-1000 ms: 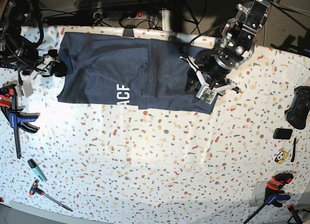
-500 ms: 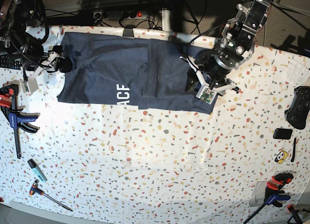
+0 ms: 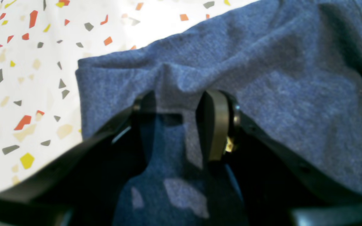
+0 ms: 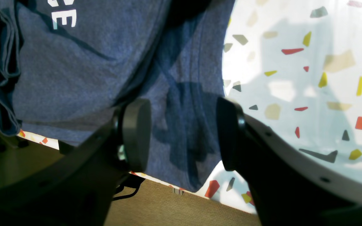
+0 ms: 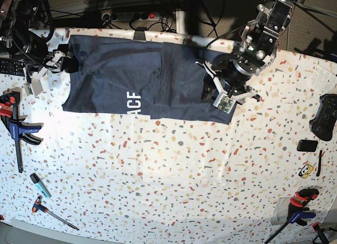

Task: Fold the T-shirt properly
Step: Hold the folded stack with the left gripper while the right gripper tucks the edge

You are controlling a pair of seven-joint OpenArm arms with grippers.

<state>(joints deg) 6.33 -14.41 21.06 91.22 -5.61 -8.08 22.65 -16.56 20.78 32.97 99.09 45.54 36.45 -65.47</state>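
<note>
t-shirt [image 5: 118,86]: part-folded, one long strip, from eleven o'clock past twelve towards one on the table [image 5: 174,186]; folding under way. left gripper [image 3: 174,125]: jaws apart, over the one-o'clock end. right gripper [image 4: 184,135]: spread wide, eleven o'clock; next, presumably, pinch that end, carry it inward.

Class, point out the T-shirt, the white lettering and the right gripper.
T-shirt [image 5: 118,91]: base view, its dark cloth.
White lettering [image 5: 134,103]: base view, middle letter.
Right gripper [image 4: 184,135]: right wrist view, between fingertips.
</note>
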